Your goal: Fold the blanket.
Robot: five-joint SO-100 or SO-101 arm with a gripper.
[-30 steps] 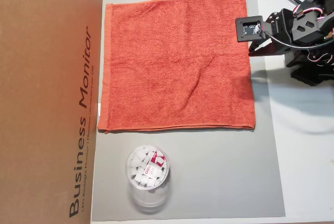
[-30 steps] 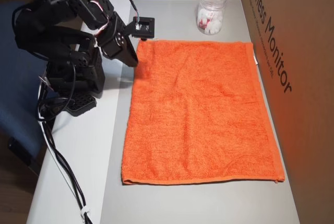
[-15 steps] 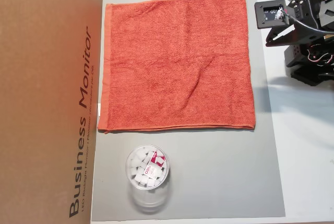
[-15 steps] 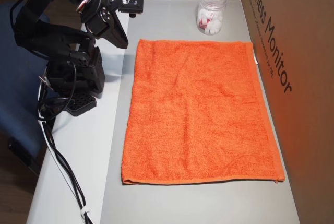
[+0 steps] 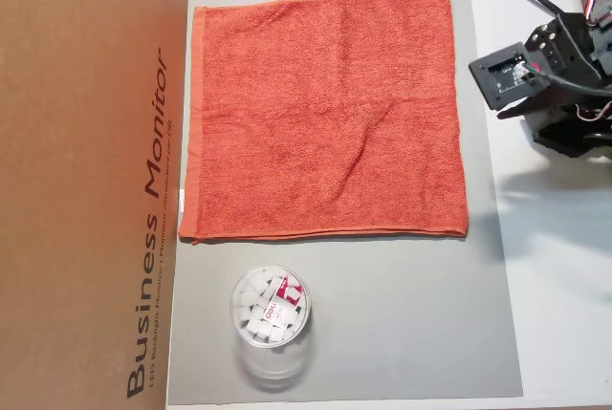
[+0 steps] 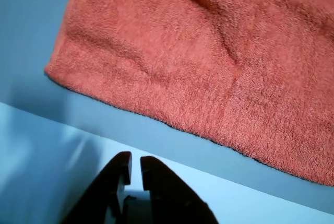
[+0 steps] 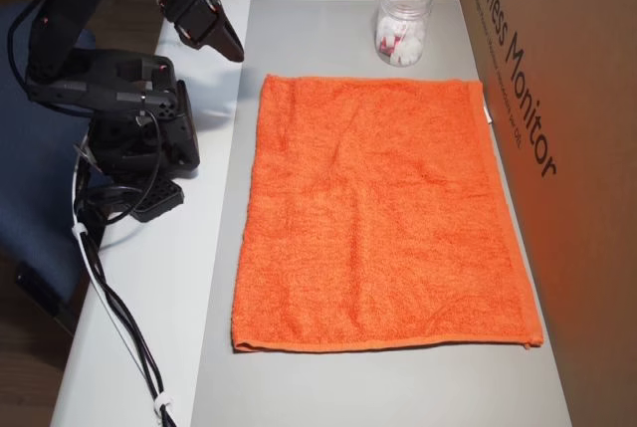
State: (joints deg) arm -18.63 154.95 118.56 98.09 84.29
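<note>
One blanket [image 5: 325, 114] flat, folded in half | gripper [image 6: 134, 162] nearly closed, empty, beside it

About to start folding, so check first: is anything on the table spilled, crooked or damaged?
Nothing stands out. The blanket lies flat and square on the grey mat with one faint crease, and the clear jar stands upright beside it.

A clear plastic jar [image 5: 271, 325] of white pieces stands on the grey mat [image 5: 402, 314], just beside the brown "Business Monitor" cardboard box [image 5: 91, 181] flanking that mat.
</note>
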